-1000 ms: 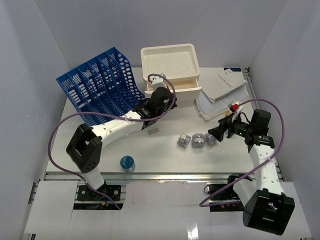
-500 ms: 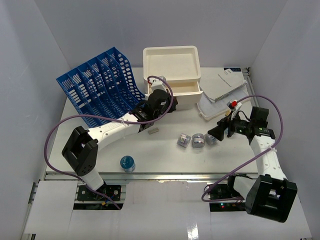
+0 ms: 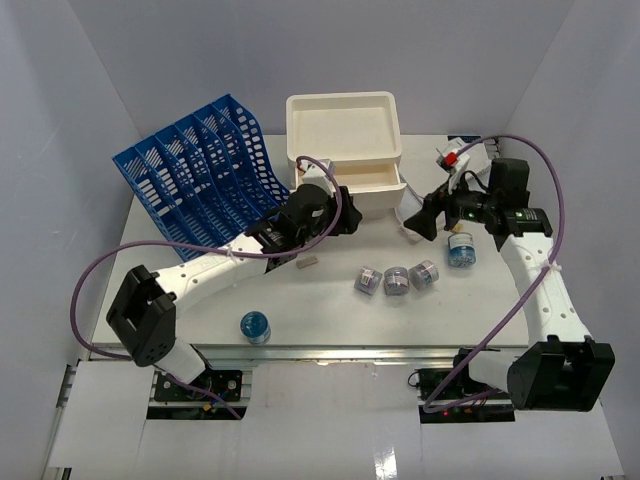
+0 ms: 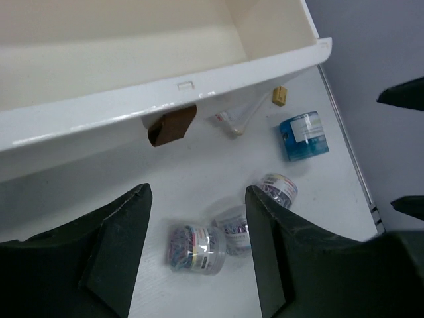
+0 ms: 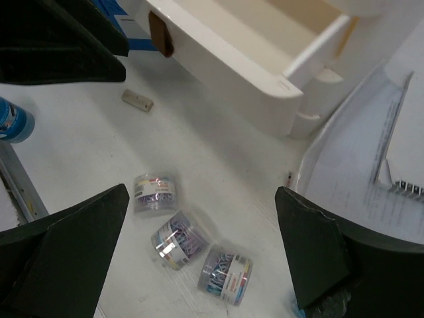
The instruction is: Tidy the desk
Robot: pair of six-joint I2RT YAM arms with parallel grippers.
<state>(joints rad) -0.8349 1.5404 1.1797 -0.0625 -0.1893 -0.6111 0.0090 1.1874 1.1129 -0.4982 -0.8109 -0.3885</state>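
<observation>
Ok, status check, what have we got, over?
Left gripper open, empty, at the open drawer. Right gripper open, empty, facing three clip jars. Desk untidy: jars, blue tub, small block loose. Nothing between right gripper and jars.

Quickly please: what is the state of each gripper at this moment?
Left gripper: open, holding nothing.
Right gripper: open wide, holding nothing.
</observation>
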